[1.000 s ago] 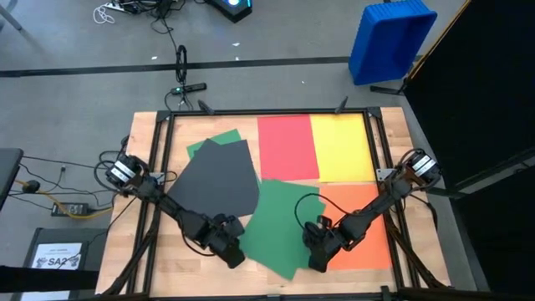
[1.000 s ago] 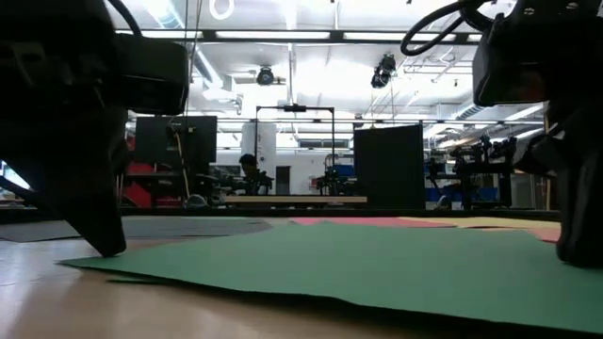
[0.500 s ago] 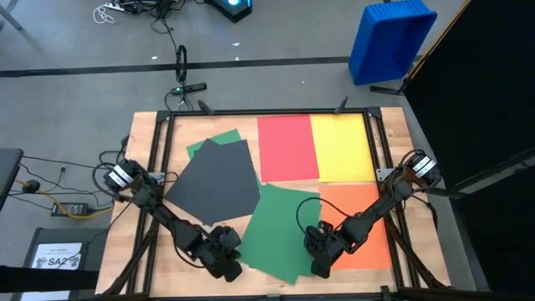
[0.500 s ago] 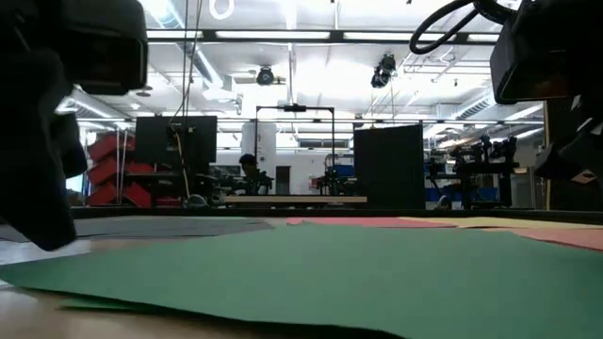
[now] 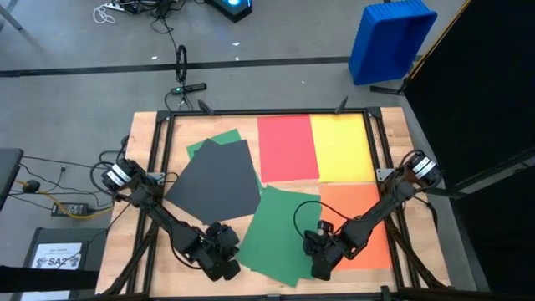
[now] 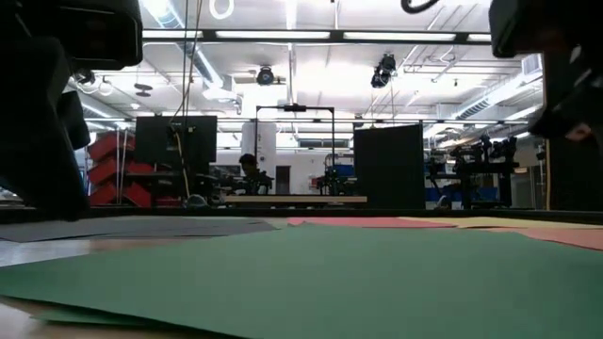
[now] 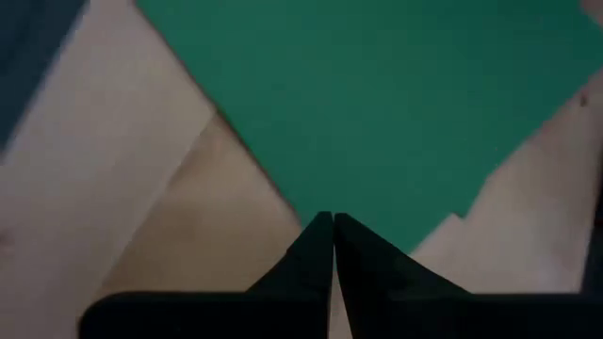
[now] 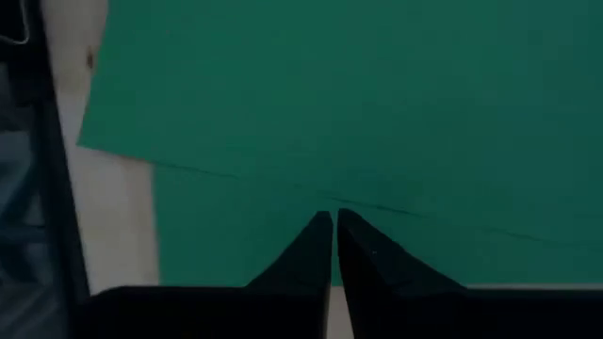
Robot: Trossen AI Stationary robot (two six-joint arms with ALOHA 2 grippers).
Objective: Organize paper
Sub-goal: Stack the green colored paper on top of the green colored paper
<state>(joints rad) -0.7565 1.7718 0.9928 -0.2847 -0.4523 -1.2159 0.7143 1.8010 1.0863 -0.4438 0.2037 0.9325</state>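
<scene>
A green sheet of paper (image 5: 276,234) lies flat near the table's near edge, with a second green sheet (image 8: 245,217) showing from under it. Dark grey paper (image 5: 217,180) covers another green sheet (image 5: 213,140) at the far left. Red (image 5: 287,148), yellow (image 5: 341,148) and orange (image 5: 361,226) sheets lie flat at the right. My left gripper (image 5: 226,266) hangs shut just off the green sheet's left edge (image 7: 283,188). My right gripper (image 5: 321,269) hangs shut over the sheet's right part, raised off it.
A black frame (image 5: 159,167) runs round the wooden table top. Bare wood (image 5: 184,267) shows at the near left corner. Beyond the table stands a blue bin (image 5: 391,42), and a small white printed sheet (image 5: 58,257) lies off its left side.
Both shut grippers have come up off the green sheet. My left gripper and my right gripper have gone a little toward the near edge. The green sheet has slid a short way toward the near edge and lies flat.
</scene>
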